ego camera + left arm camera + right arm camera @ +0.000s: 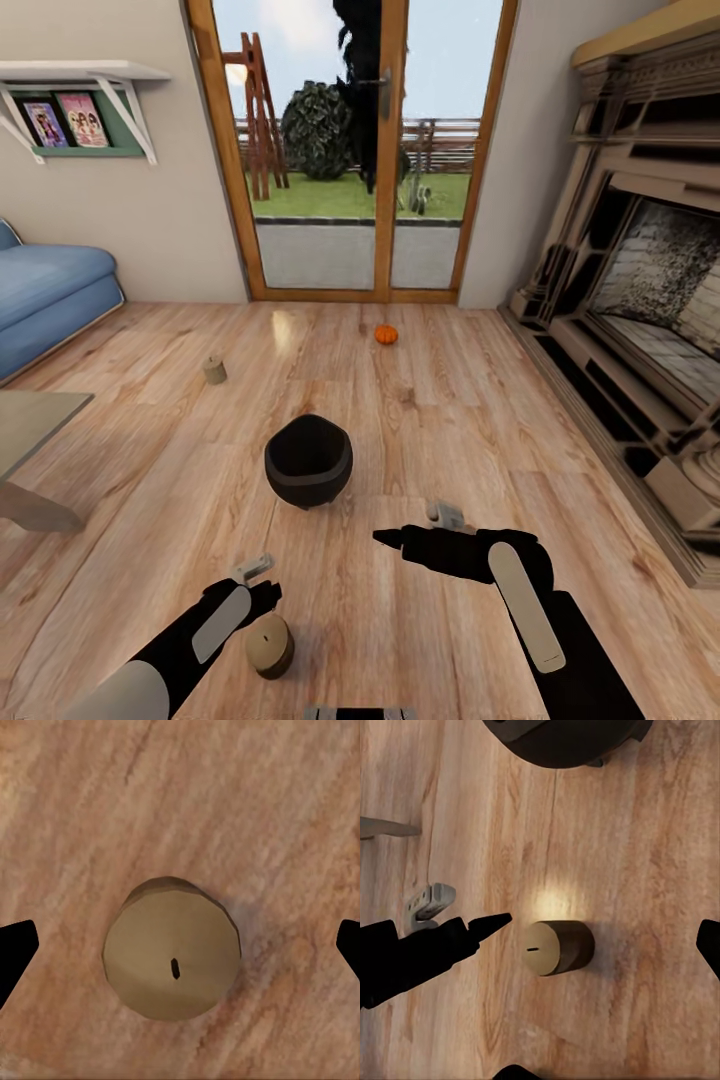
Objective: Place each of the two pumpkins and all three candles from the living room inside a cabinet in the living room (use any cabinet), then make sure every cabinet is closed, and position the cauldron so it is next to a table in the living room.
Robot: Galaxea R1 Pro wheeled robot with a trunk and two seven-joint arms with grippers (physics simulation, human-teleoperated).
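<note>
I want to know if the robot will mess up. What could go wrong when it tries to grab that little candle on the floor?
The left tool hangs open above the candle, which stands upright on the floor. If the fingers close off-centre, the candle might tip and roll away. The cauldron stands just ahead, so a rolling candle or a swinging arm could bump it. The right tool is close by too, so the two arms might knock together.

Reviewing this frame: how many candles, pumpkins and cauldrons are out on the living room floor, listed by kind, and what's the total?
candles: 2
pumpkins: 1
cauldron: 1
Total: 4
</note>
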